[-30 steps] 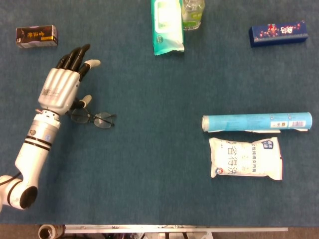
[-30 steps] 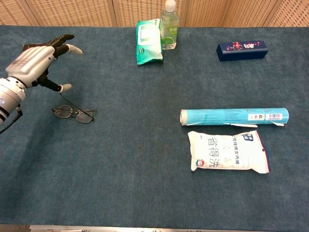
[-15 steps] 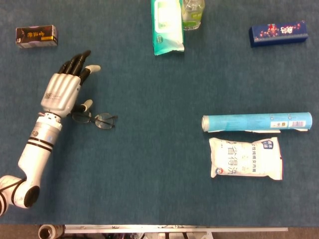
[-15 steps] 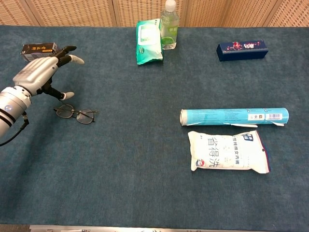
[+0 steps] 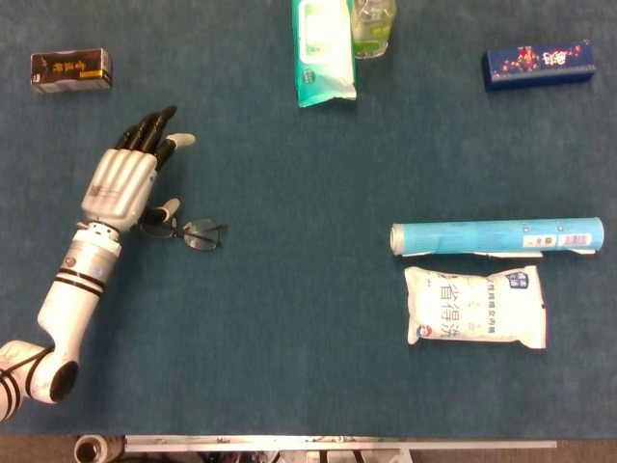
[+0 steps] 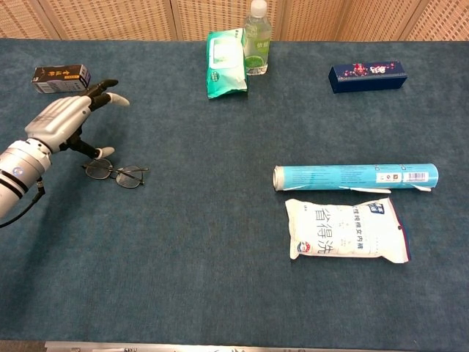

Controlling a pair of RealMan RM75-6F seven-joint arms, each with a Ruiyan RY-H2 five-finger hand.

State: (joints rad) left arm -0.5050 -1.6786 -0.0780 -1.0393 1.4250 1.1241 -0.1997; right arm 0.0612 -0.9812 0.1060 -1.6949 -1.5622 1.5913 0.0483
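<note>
Dark teal cloth covers the worktop (image 5: 289, 318), and on its left part the left hand (image 5: 123, 181) hovers palm down with fingers spread and nothing in them, its thumb tip just beside the near lens of a pair of glasses (image 5: 183, 230) lying flat. Behind the hand sits a small dark box (image 5: 70, 70); well apart on the right lie a blue tube (image 5: 496, 236) and a white pouch (image 5: 475, 306) side by side.

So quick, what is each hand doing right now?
Left hand: open, fingers spread, holding nothing, just above the glasses.
Right hand: not in either view.
</note>
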